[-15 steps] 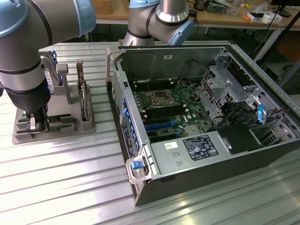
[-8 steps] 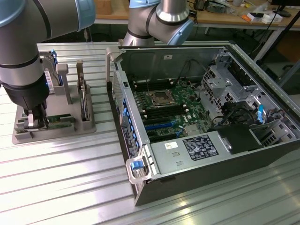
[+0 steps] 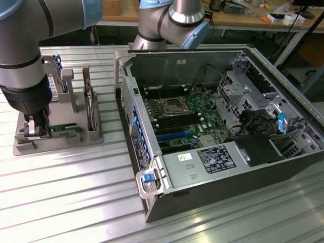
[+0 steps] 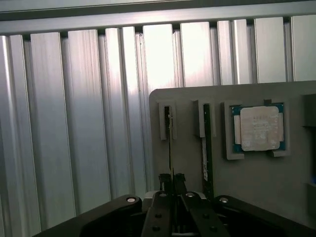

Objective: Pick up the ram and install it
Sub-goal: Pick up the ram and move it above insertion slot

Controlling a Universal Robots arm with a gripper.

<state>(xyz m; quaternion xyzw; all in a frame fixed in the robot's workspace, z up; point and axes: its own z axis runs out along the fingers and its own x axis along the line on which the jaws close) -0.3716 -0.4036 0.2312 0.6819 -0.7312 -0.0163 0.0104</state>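
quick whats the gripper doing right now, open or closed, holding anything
gripper: closed on the ram, which stands on edge in its slot in the grey holder

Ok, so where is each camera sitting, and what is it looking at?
Exterior view: off the arm, up high, looking down at the table, the grey holder and the open computer case; the robot's arm shows at the exterior view's left.
Wrist view: on the wrist, looking down past the jaws, shut on the ram, onto the holder.
Shared: the holder and the ribbed table.
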